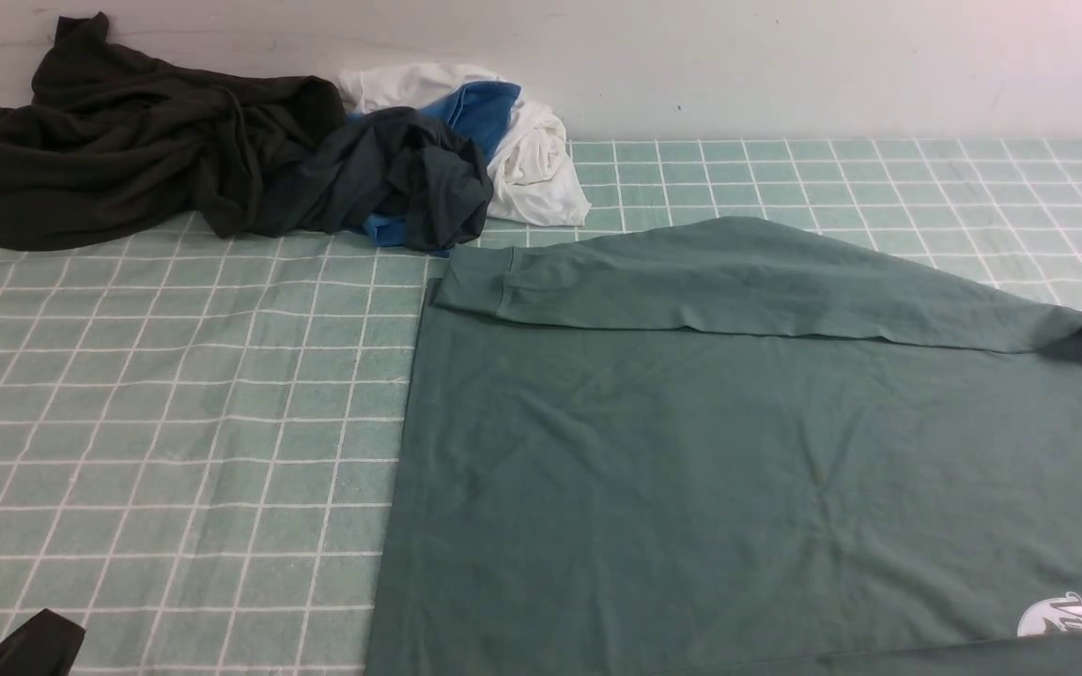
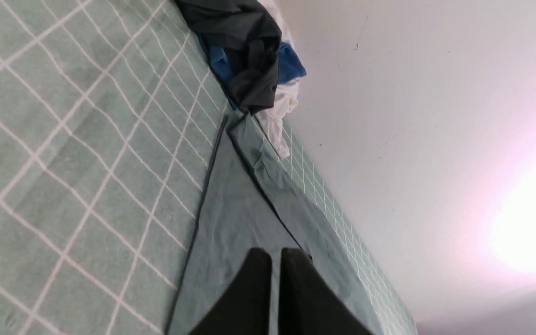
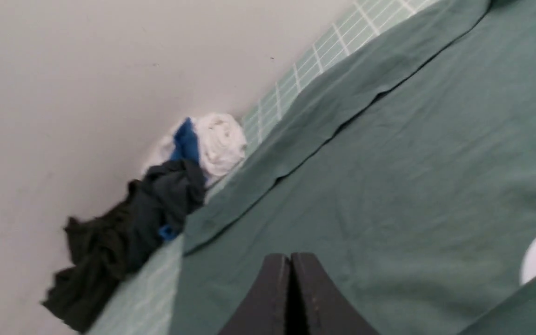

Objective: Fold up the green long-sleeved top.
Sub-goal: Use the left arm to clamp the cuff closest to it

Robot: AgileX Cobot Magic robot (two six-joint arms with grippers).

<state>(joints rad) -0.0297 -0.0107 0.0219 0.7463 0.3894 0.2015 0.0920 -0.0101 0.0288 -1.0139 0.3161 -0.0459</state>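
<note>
Front view: green long-sleeved top [image 1: 738, 451] lies flat — left jaws, right jaws closed, empty.

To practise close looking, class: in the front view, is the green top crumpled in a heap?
No, the top lies spread flat on the checked cloth, one sleeve folded across it.

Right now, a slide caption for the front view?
Green long-sleeved top spread flat, one sleeve folded across; clothes heap behind.
</note>
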